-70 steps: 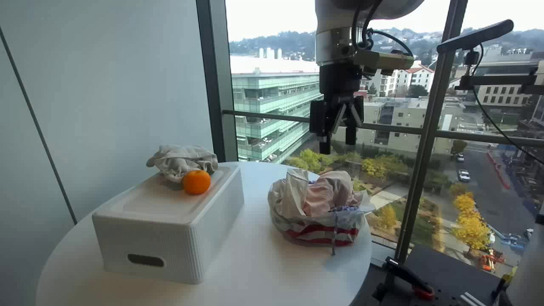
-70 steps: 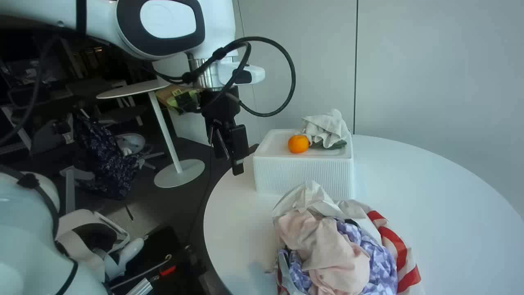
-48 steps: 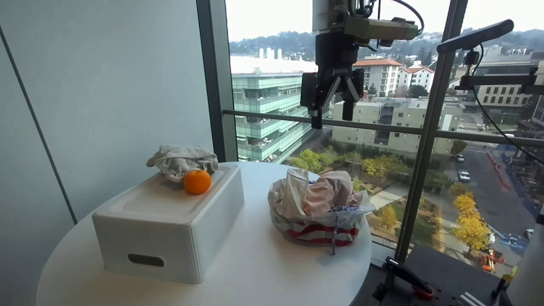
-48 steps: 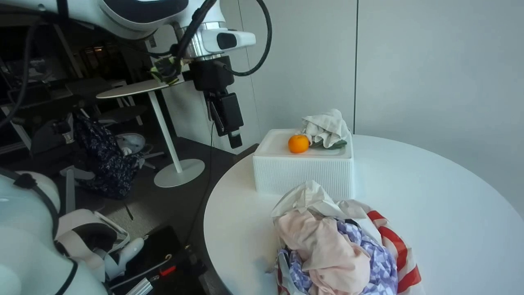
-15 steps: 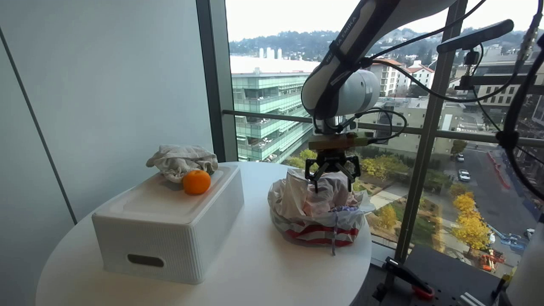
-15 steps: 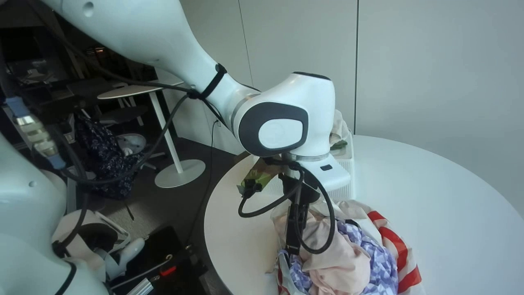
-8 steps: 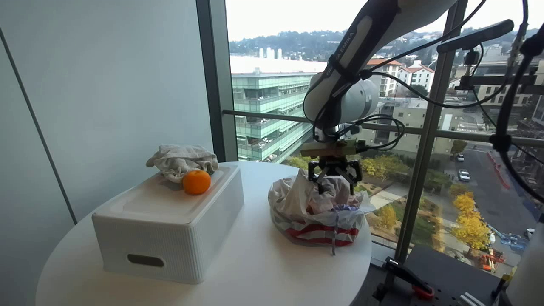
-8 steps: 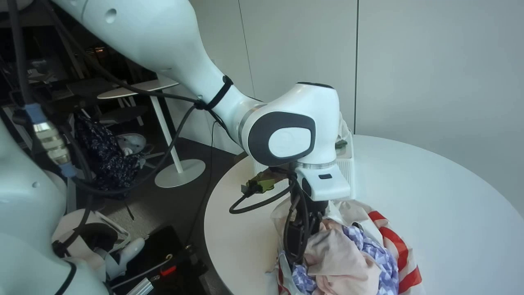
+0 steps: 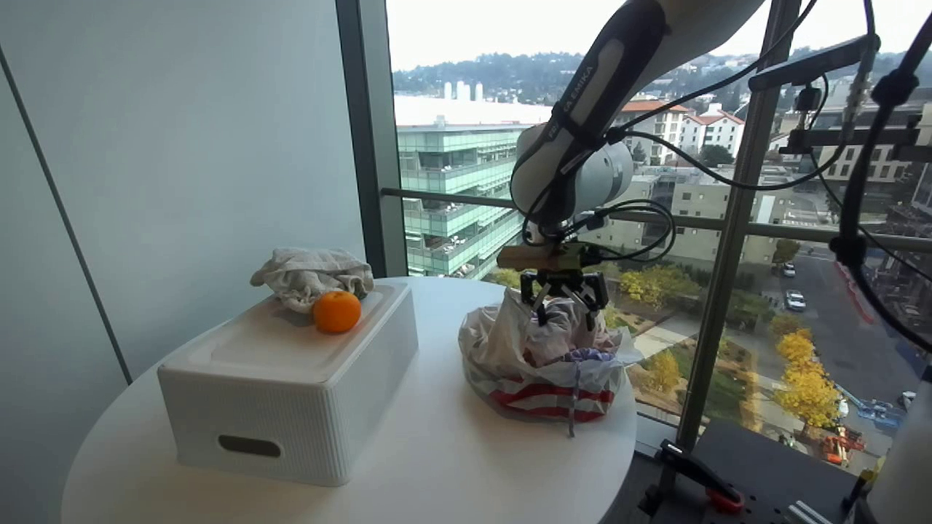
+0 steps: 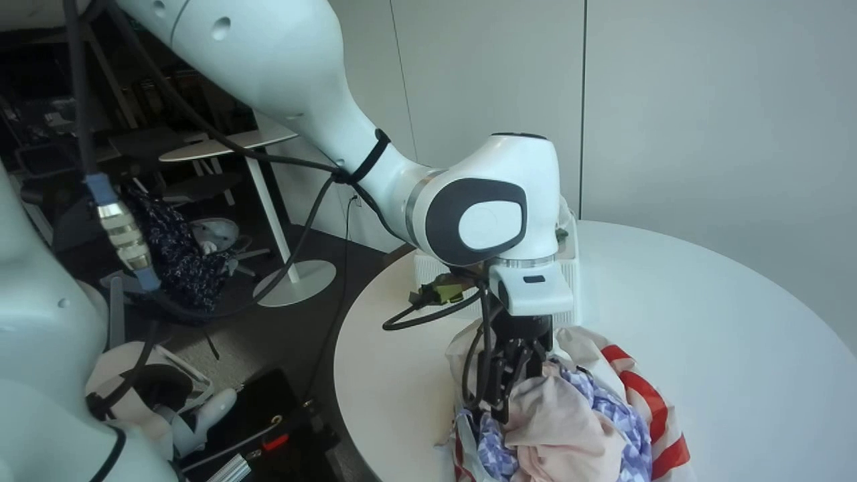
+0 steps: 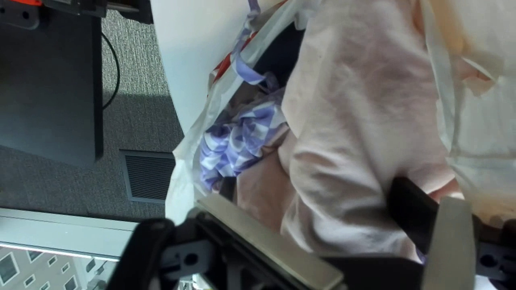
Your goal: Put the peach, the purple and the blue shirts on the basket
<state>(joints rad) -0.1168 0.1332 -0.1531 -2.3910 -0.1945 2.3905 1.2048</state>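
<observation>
Pincer (image 11: 313, 188) found pointing down at the mouth of a bag (image 9: 510, 378), white with red stripes. Condition: released, my two fingers (image 11: 411, 213) standing wide apart. Directly beneath me lies the peach shirt (image 11: 354, 112), bunched inside the bag and filling the gap between the fingertips in the wrist view; whether either finger touches it I cannot tell. Just beside one fingertip sits the purple shirt (image 11: 238, 147), checked with white and partly covered by the peach shirt. Its colour repeats in a strap (image 11: 246, 72) that hangs over the bag's rim. Further along the same rim, inside, I note dark cloth (image 11: 282, 50), blue-black in tone, mostly hidden.

Under the bag, below me, is a white round table (image 10: 723, 301). Farther from me on the same table, apart from the bag, stands a white ribbed box (image 9: 255, 415). On its top, side by side, rest an orange (image 9: 337, 312) and a crumpled off-white cloth (image 9: 309, 276). Beyond the table edge, in an exterior view, I record a second table (image 10: 304, 288); outside the window (image 9: 367, 145), a green-glazed building (image 9: 466, 171).
</observation>
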